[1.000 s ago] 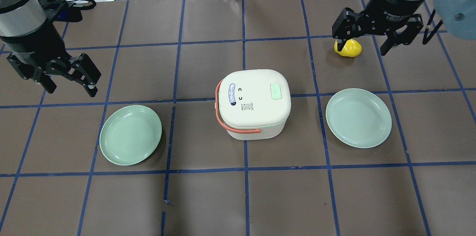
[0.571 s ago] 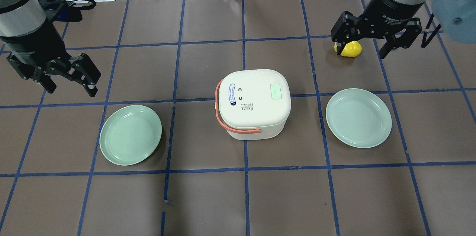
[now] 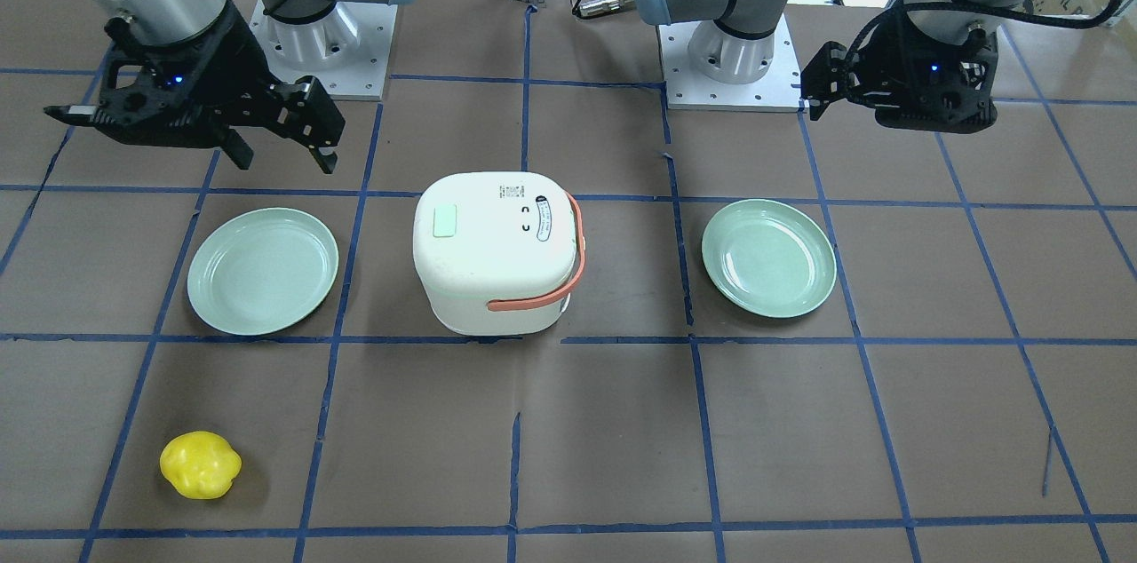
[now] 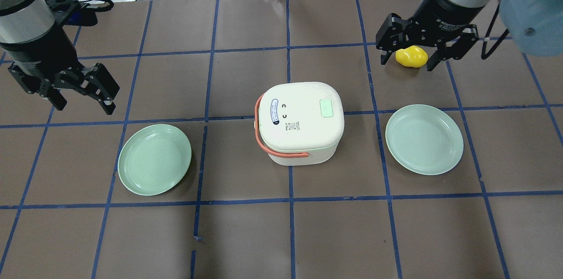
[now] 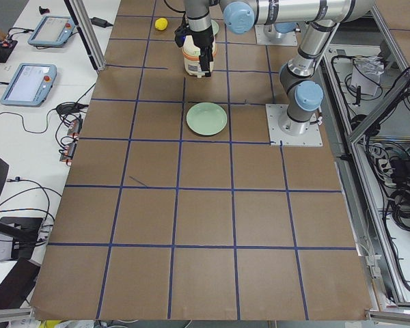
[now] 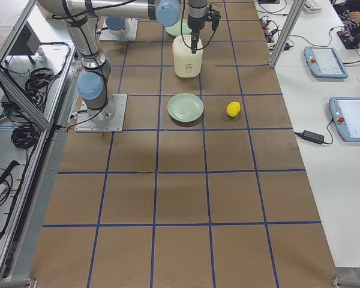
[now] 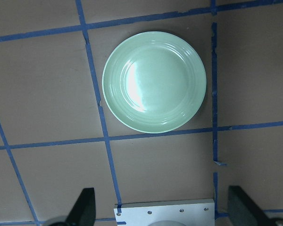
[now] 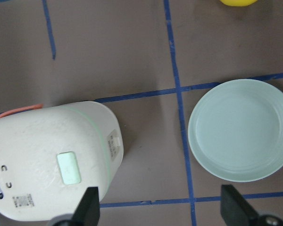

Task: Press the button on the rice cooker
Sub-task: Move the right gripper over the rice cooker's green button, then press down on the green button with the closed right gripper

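The white rice cooker (image 4: 299,133) with an orange handle stands closed mid-table; its pale green button (image 4: 326,108) sits on the lid's right side. Both also show in the front view, cooker (image 3: 497,279) and button (image 3: 444,221), and in the right wrist view, cooker (image 8: 37,141) and button (image 8: 68,168). My right gripper (image 4: 407,63) is open and empty, held high, back and to the right of the cooker. It also shows in the front view (image 3: 284,162). My left gripper (image 4: 84,108) is open and empty, far left of the cooker.
A yellow lemon-like toy (image 4: 411,56) lies on the table far back right, below my right gripper in the overhead view. One green plate (image 4: 155,159) lies left of the cooker and another (image 4: 424,139) lies right of it. Cables run along the far edge.
My right gripper has moved left, toward the cooker's side of the table, still open. The left arm, cooker, plates and lemon have not moved.
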Tool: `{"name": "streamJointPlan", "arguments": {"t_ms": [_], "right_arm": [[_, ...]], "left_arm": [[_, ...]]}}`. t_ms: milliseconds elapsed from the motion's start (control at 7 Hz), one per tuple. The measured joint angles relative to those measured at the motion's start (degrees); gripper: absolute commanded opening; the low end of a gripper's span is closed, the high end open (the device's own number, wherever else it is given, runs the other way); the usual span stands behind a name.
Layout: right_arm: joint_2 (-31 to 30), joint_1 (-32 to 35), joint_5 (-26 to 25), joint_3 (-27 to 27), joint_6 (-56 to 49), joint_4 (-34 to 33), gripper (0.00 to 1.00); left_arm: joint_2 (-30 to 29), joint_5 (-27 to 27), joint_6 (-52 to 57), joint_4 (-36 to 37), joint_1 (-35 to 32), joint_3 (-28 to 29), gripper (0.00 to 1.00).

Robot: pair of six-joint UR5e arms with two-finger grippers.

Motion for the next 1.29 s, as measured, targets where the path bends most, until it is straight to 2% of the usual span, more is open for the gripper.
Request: {"name": "streamJointPlan", "arguments": {"t_ms": [143, 429, 571, 857, 1286], "right_arm": [[0.2, 2.3, 1.2, 1.2, 0.9, -0.8, 0.49], [0.4, 5.5, 3.3, 6.8, 4.4, -6.8, 0.24], [1.0, 6.8, 4.3, 8.9, 6.0, -9.3, 0.19], [4.0, 8.4, 6.8, 10.1, 8.7, -13.2, 0.18], [6.8, 9.7, 7.8, 9.8, 10.0, -16.5, 0.18]], "left_arm": [[0.0, 0.0, 0.0, 0.0, 0.0, 0.0, 1.00], [0.0, 0.0, 0.0, 0.0, 0.0, 0.0, 1.00], [0.0, 0.0, 0.0, 0.0, 0.0, 0.0, 1.00], [0.0, 0.0, 0.0, 0.0, 0.0, 0.0, 1.00], [0.0, 0.0, 0.0, 0.0, 0.0, 0.0, 1.00]]}}
